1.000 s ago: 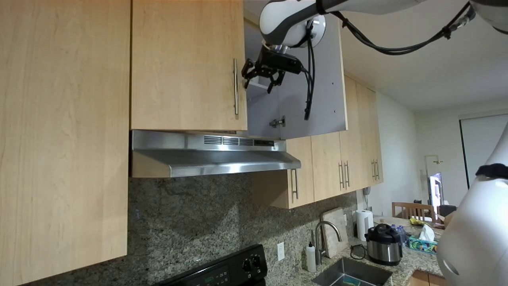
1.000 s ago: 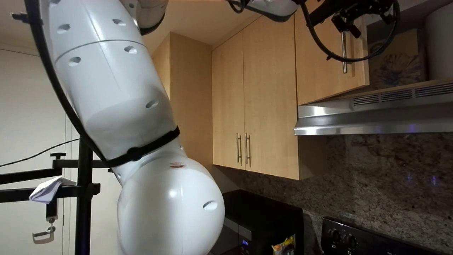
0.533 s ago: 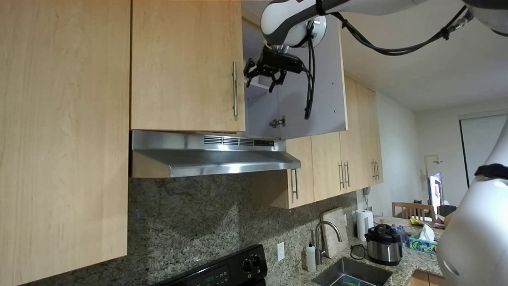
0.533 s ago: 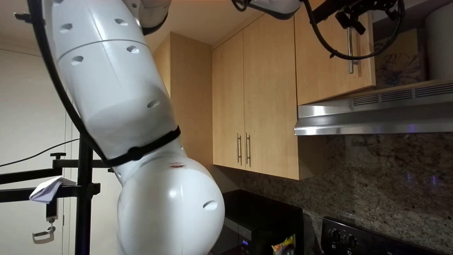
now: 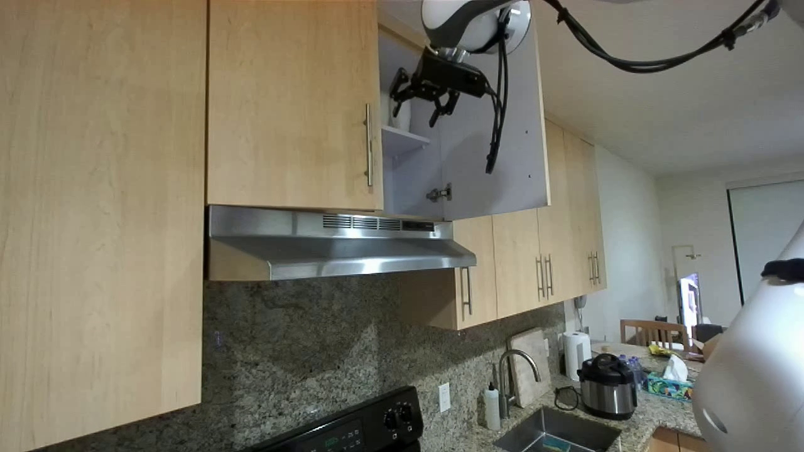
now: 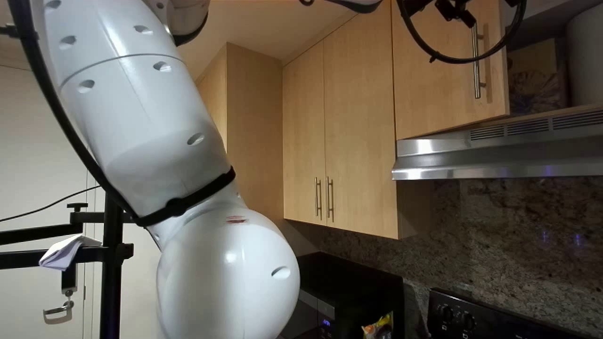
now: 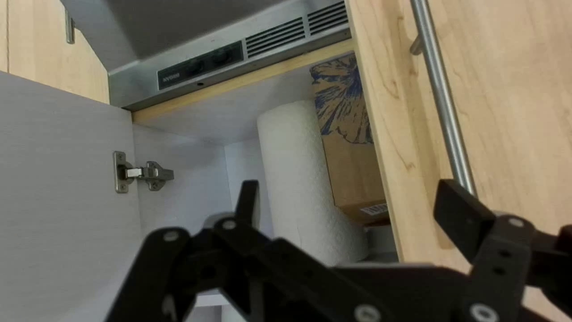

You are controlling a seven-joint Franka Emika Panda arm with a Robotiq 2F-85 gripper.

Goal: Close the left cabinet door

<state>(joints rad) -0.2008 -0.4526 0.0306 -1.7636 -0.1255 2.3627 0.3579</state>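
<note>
The left cabinet door (image 5: 292,103) is light maple with a slim vertical bar handle (image 5: 369,144). It also shows in an exterior view (image 6: 438,80), standing partly open, its free edge out from the cabinet. In the wrist view the door (image 7: 523,98) is on the right with its handle (image 7: 442,89). My gripper (image 5: 414,119) is open and empty in front of the cabinet opening, beyond the door's handle edge. In the wrist view the gripper's (image 7: 353,208) right finger overlaps the handle; I cannot tell if it touches. The gripper is cut off at the top in an exterior view (image 6: 454,12).
The matching door stands wide open, showing its grey-white inner face (image 5: 496,125), close beside the gripper. Inside the cabinet are a white roll (image 7: 299,179) and a cardboard box (image 7: 353,170). A steel range hood (image 5: 352,251) is below. A taller wood panel (image 5: 100,188) stands at left.
The left door has swung further inward, its free edge nearer the cabinet. The gripper has moved up and slightly away from the door's edge. The matching door has not moved.
</note>
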